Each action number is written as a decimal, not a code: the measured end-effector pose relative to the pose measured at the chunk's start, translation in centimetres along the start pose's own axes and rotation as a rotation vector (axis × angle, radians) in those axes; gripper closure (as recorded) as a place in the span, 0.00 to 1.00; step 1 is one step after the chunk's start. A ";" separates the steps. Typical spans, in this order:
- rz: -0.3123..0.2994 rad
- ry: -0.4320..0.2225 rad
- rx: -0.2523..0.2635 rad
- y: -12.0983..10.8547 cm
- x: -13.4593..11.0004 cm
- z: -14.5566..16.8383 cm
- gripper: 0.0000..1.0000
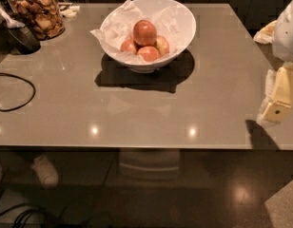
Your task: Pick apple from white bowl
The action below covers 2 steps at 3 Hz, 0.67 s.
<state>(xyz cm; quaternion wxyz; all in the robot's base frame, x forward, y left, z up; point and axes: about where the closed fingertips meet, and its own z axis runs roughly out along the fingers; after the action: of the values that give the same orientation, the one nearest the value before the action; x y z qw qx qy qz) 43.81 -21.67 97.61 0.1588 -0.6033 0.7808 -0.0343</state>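
1. The apple (pixel 144 32) lies on top of the smaller apples (pixel 149 54) in the white bowl (pixel 185 20)
2. The gripper (pixel 276 111) hangs at the right edge of the bench (pixel 137 113), well apart from the bowl
3. Its jaws: wide open

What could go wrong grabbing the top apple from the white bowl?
The apple sits stacked on three smaller apples, so a nudge might roll it off. The crumpled paper lining the white bowl could snag. The gripper is at the right edge of the table, so a sideways approach may shove the bowl.
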 end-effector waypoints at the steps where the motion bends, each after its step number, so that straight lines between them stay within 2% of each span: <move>1: 0.000 0.000 0.000 0.0 0.0 0.0 0.00; 2: -0.032 0.016 -0.005 -1.1 -1.2 0.6 0.00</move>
<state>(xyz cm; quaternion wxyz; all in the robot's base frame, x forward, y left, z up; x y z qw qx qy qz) 45.34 -20.71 97.55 0.1502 -0.6159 0.7723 -0.0397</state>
